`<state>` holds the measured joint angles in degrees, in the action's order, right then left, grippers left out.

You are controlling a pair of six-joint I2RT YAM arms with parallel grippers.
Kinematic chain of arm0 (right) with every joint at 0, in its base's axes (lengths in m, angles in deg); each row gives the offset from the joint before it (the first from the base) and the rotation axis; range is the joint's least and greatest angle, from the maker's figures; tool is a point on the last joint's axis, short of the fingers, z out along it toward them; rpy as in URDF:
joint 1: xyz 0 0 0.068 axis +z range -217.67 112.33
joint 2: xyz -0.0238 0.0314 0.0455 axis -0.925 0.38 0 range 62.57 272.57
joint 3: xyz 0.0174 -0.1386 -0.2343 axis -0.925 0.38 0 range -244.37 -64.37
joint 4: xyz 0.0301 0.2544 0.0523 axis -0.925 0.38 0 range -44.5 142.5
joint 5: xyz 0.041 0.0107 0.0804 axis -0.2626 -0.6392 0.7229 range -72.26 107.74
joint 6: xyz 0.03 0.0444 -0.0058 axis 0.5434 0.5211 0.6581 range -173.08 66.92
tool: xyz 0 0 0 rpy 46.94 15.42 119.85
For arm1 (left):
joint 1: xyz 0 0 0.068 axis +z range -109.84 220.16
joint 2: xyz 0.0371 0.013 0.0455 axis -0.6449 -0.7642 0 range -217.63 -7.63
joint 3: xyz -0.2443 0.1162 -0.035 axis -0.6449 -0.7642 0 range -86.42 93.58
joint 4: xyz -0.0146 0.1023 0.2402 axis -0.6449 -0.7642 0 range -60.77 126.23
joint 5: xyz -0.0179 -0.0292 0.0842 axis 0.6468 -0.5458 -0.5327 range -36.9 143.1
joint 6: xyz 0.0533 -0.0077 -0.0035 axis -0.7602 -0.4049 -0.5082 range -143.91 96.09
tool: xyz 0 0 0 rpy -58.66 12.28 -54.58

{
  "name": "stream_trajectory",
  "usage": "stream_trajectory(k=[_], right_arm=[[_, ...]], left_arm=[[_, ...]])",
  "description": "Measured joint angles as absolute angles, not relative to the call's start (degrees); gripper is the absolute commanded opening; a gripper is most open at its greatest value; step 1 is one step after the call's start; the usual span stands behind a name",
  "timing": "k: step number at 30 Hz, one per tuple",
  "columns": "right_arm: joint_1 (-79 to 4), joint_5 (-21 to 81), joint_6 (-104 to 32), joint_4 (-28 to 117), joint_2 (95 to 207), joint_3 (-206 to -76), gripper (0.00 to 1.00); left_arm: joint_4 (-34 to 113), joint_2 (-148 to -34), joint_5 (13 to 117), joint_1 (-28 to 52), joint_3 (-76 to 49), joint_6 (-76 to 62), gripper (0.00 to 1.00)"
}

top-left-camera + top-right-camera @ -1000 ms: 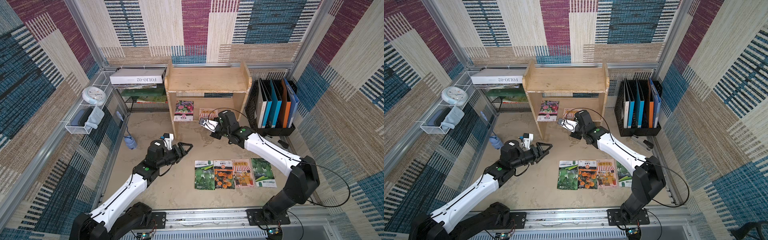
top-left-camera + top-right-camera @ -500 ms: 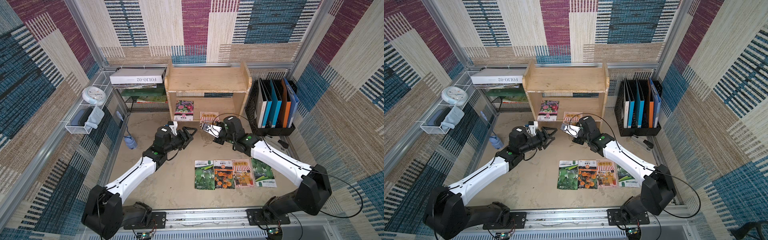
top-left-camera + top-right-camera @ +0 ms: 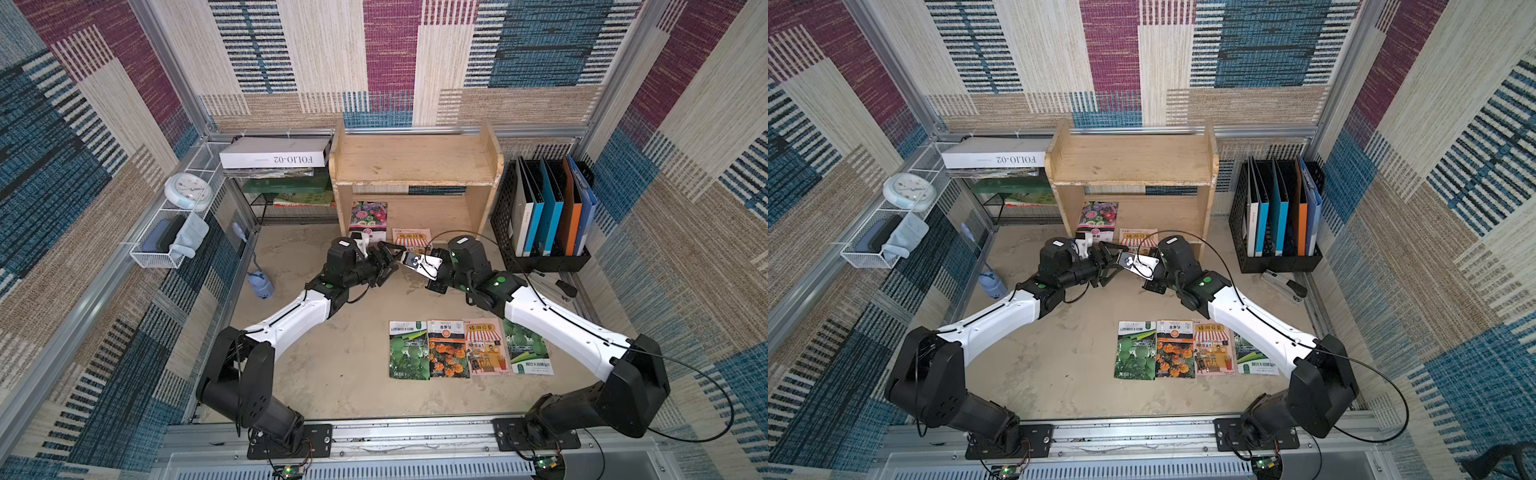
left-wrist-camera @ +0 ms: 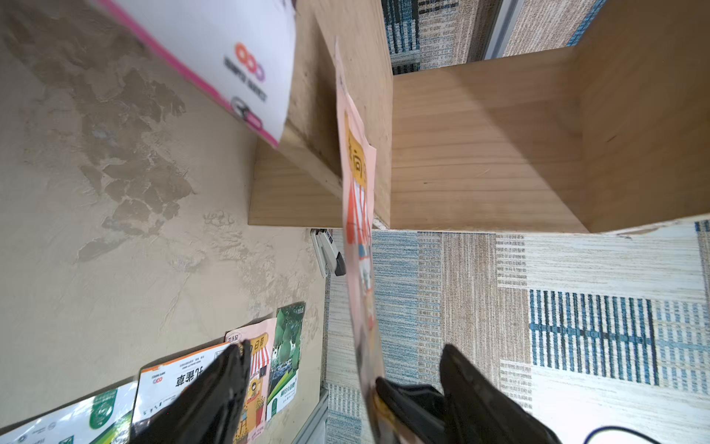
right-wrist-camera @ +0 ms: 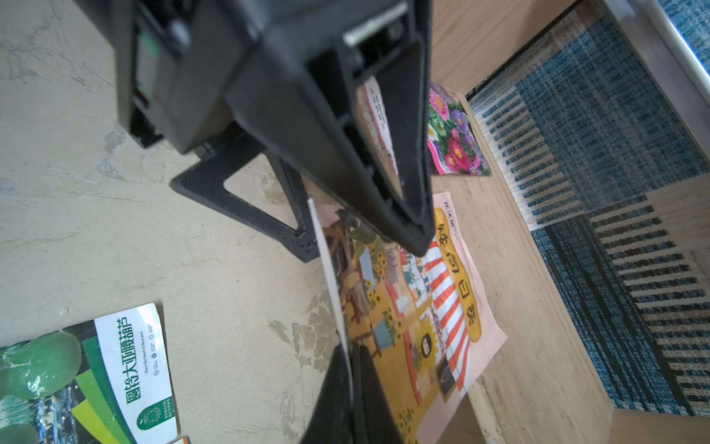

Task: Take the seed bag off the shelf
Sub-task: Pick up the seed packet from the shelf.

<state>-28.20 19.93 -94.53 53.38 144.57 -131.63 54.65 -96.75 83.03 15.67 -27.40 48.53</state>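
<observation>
The pink seed bag (image 5: 422, 307) with a striped awning hangs tilted in front of the wooden shelf (image 3: 415, 166), at its lower tier. My right gripper (image 5: 351, 369) is shut on the bag's near edge. My left gripper (image 4: 345, 357) is open, one finger on each side of the same bag (image 4: 359, 215), not touching it that I can see. In both top views the two grippers meet at the bag (image 3: 411, 240) (image 3: 1138, 239). Whether its far corner rests on the lower board I cannot tell. A flower seed bag (image 3: 368, 216) leans inside the lower tier.
Several seed bags (image 3: 469, 349) lie in a row on the floor in front. A black file holder (image 3: 544, 216) with folders stands right of the shelf, a stapler (image 3: 565, 286) near it. A wire rack with a white box (image 3: 274, 156) stands to the left.
My left arm has swung in toward the shelf and reached the bag, jaws slightly wider. My right gripper has drawn the pink bag a little toward the front.
</observation>
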Motion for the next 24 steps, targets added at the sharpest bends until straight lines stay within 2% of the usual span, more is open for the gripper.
stream_trajectory(k=[2,13,18,23,24], right_arm=[[-27.92,20.04,-94.40,53.38,144.33,-131.50,0.00],[-26.48,20.35,-93.94,53.38,143.37,-129.88,0.00],[-26.32,20.30,-93.59,53.36,142.84,-129.29,0.00],[-26.08,19.89,-93.09,53.34,142.27,-128.83,0.00],[-26.06,19.89,-92.94,53.34,142.12,-128.72,0.07]], left_arm=[[55.15,-97.75,83.12,15.67,-27.11,49.21,0.72],[58.63,-100.55,83.99,15.67,-25.71,51.07,0.18],[58.91,-100.55,84.41,15.67,-25.56,51.76,0.00],[58.91,-100.46,84.61,15.63,-25.56,52.16,0.00],[58.93,-100.42,84.74,15.63,-25.58,52.14,0.00]])
